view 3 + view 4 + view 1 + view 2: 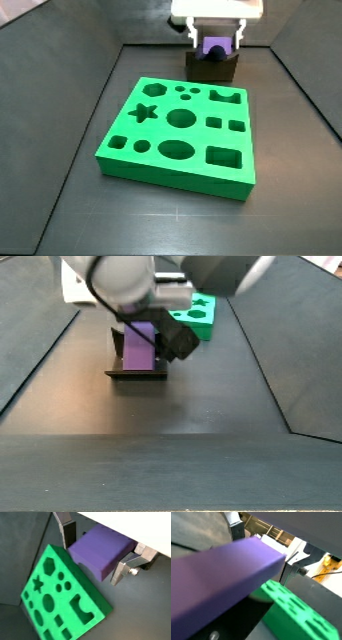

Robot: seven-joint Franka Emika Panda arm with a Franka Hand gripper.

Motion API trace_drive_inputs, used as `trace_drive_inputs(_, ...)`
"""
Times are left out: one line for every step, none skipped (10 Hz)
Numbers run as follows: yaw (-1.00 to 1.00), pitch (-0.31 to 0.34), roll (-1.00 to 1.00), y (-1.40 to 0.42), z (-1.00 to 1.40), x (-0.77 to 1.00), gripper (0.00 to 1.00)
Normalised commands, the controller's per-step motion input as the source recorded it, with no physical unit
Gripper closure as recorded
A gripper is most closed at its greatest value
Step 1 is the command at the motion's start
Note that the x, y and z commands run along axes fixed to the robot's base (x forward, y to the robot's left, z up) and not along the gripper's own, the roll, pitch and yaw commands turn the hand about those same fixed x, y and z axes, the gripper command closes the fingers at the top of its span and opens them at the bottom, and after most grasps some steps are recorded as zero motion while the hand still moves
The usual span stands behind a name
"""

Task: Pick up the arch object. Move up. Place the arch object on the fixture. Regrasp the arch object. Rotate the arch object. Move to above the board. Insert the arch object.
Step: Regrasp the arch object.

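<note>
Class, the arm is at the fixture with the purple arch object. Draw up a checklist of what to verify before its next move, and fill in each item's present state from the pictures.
1. The arch object sits between the gripper fingers: ok, a silver plate on each side in a wrist view.
2. Pads actually pressing on the arch object: no, the gripper is open.
3. Arch object at the fixture: ok, it leans at a slant in the fixture in a side view.
4. Arch object fully seated in the fixture: cannot tell, the contact is hidden.
5. The board lies flat, holes unobstructed: ok.
6. Board apart from the fixture: ok, a gap shows in a side view.
</note>
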Motion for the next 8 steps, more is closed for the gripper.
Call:
trace_drive_inputs(-0.06, 0.038, -0.03, 0.01, 1.00, -0.01, 0.00)
trace_drive_inputs(-0.05, 0.023, -0.01, 0.01, 1.00, -0.02, 0.00)
trace_drive_inputs(-0.04, 0.014, 0.00, 0.01, 1.00, -0.02, 0.00)
trace_drive_inputs(-0.04, 0.009, 0.01, 0.02, 0.84, -0.03, 0.00)
trace_drive_inputs(-0.03, 0.005, 0.01, 0.02, 0.57, -0.03, 0.00)
trace_drive_inputs(-0.02, 0.004, 0.01, 0.02, 0.37, -0.02, 0.00)
trace_drive_inputs(-0.01, 0.007, 0.01, 0.02, 0.18, -0.02, 0.00)
trace_drive_inputs(0.04, 0.042, 1.00, -0.70, 0.74, 0.14, 0.00)
